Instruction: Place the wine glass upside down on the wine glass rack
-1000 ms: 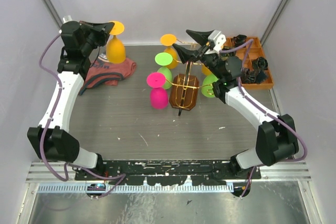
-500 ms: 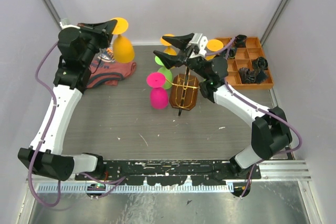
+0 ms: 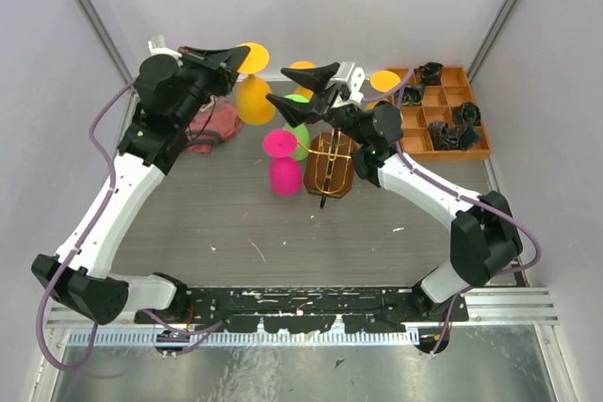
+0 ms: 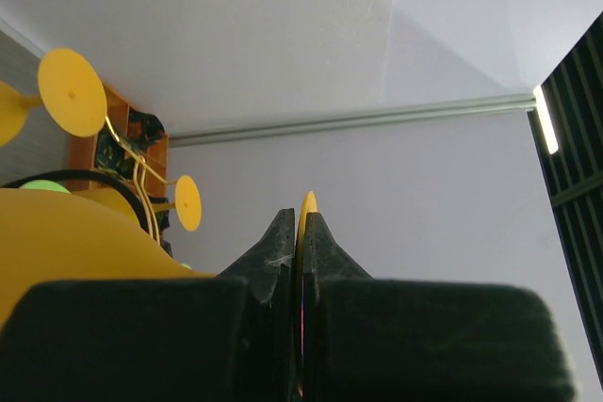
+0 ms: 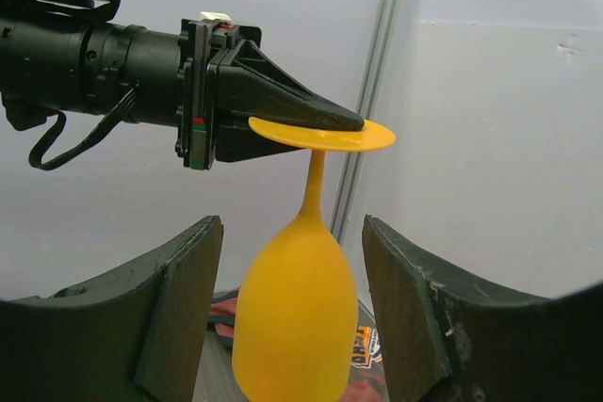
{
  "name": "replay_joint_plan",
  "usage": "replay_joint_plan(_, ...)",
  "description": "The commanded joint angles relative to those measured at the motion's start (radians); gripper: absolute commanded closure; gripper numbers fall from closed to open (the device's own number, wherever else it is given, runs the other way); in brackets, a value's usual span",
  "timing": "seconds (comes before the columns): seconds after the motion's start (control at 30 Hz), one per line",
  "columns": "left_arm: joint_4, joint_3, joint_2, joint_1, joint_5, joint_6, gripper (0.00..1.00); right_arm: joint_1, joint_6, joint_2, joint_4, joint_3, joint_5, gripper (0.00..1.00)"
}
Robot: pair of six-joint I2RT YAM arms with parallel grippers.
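An orange-yellow wine glass (image 3: 254, 101) hangs upside down from my left gripper (image 3: 241, 56), which is shut flat on its round foot. The left wrist view shows the foot's edge (image 4: 307, 204) clamped between the shut jaws. The wine glass rack (image 3: 330, 162), gold wire on a brown base, stands just right of it and holds orange, green and pink glasses. My right gripper (image 3: 276, 85) is open beside the glass. In the right wrist view the glass (image 5: 297, 317) appears in the gap of that gripper (image 5: 292, 228), touching neither of the fingers (image 5: 179, 308).
A brown compartmented tray (image 3: 479, 150) with dark parts sits at the back right. A red cloth (image 3: 215, 124) lies at the back left. A pink glass (image 3: 283, 174) is upside down on the rack's left side. Grey walls close in behind and at both sides.
My left arm has carried the orange-yellow glass to the right, from above the cloth toward the rack. My right gripper has swung left toward the glass and stayed open.
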Motion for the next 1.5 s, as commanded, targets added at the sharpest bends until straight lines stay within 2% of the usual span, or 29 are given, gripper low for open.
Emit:
replay_joint_plan(0.0, 0.017, 0.034, 0.007, -0.057, -0.032, 0.008, 1.0, 0.01, 0.02, -0.022, 0.038, 0.01, 0.036, 0.34)
replay_joint_plan(0.5, 0.014, 0.058, 0.016, -0.153, -0.063, 0.036, 1.0, 0.023, 0.024, -0.017, 0.022, -0.012, 0.077, 0.37)
replay_joint_plan(0.87, 0.016, 0.069, 0.02, -0.182, -0.063, 0.031, 1.0, 0.025, 0.017, -0.009, 0.002, -0.013, 0.093, 0.49)
replay_joint_plan(1.3, 0.021, 0.053, -0.002, -0.186, -0.064, 0.018, 1.0, 0.025, 0.004, -0.002, -0.059, 0.006, 0.091, 0.79)
replay_joint_plan(1.47, 0.034, 0.039, -0.005, -0.186, -0.053, 0.007, 1.0, 0.025, 0.003, -0.008, -0.078, 0.015, 0.11, 0.99)
